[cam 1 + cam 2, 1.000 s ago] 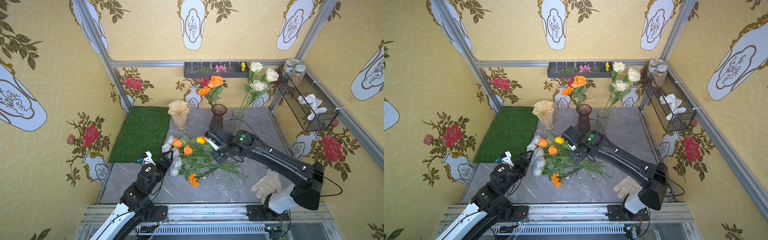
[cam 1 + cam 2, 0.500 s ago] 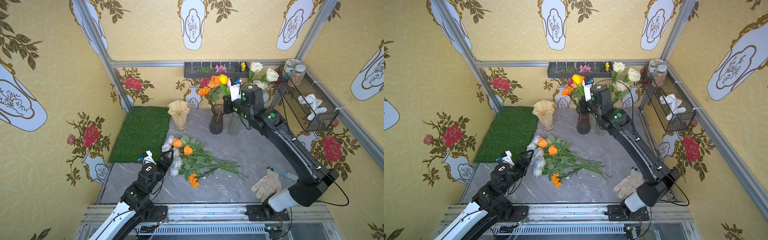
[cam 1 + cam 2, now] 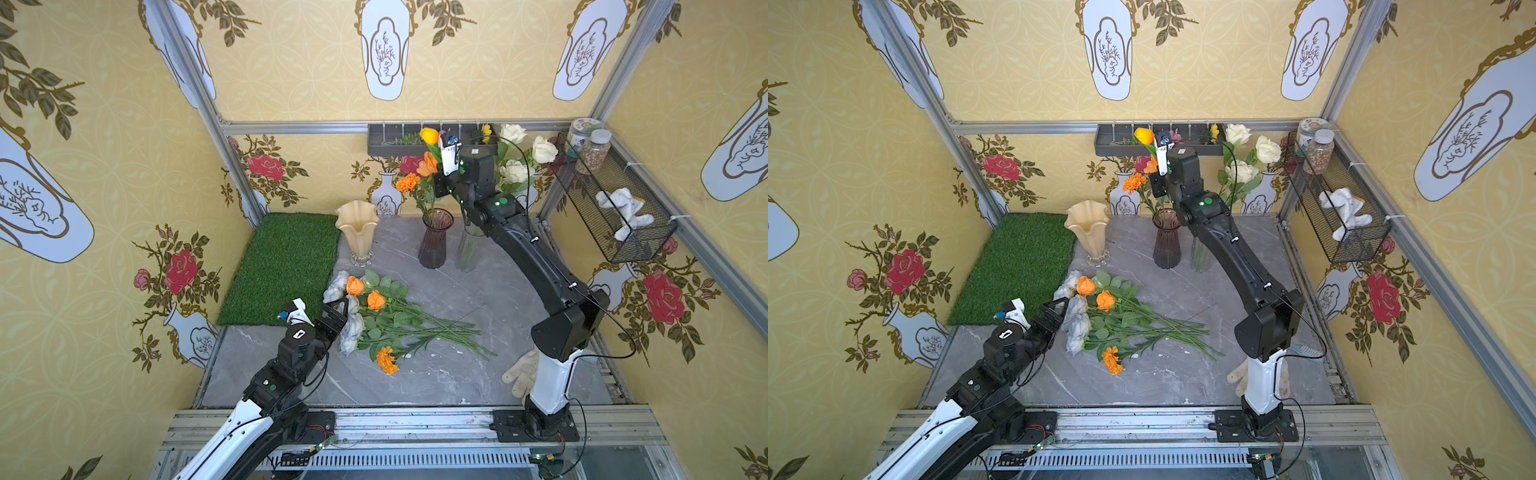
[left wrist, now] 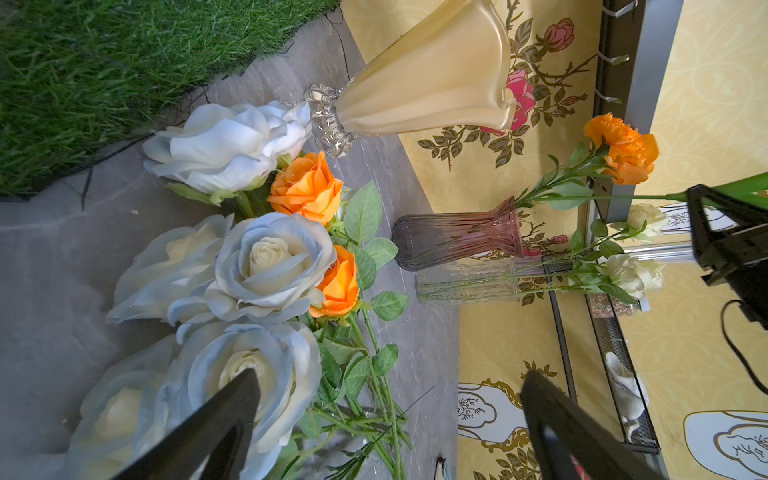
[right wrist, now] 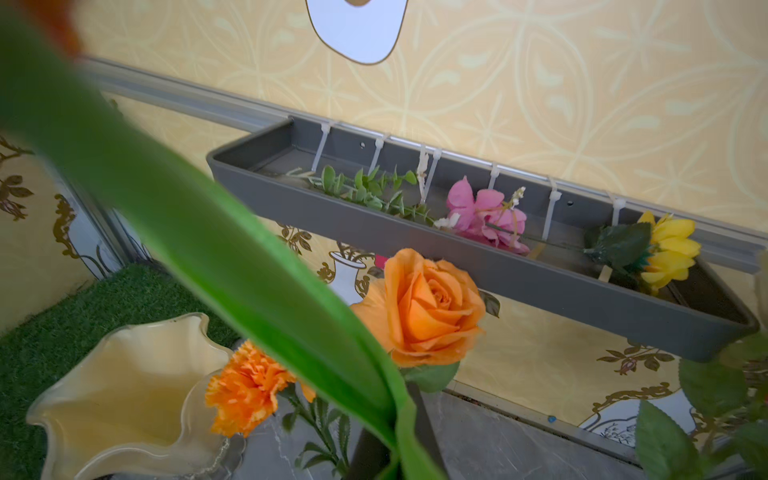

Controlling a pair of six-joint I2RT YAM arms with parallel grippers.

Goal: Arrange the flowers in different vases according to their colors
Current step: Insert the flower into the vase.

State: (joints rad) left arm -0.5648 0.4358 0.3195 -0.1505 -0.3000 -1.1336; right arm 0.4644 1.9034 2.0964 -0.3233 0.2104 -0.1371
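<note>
the grey table (image 3: 457, 291) carries a loose heap of unsorted flowers (image 3: 386, 320), stems flat. behind stand the empty cream vase (image 3: 358, 232), the purple vase (image 3: 434, 241) with orange blooms (image 3: 409, 183) and the clear cylinder (image 3: 469, 249) with cream-white roses (image 3: 515, 170). the right gripper (image 5: 392, 440), clamped on the stem of the yellow tulip (image 3: 429, 136), holds it above the purple vase, probably to join the warm colours. the left gripper (image 4: 390, 386) gapes wide beside the pale blue roses (image 4: 266, 257), seemingly ready for one.

We saw a green grass mat (image 3: 286, 266) at ten o'clock on the grey tabletop (image 3: 436, 378) and a pale work glove (image 3: 519, 374) at five. A grey tray (image 3: 382, 148) hung on the wall at twelve, and a wire basket (image 3: 590, 187) at two held two jars (image 3: 592, 151) and a white cloth (image 3: 623, 208).
</note>
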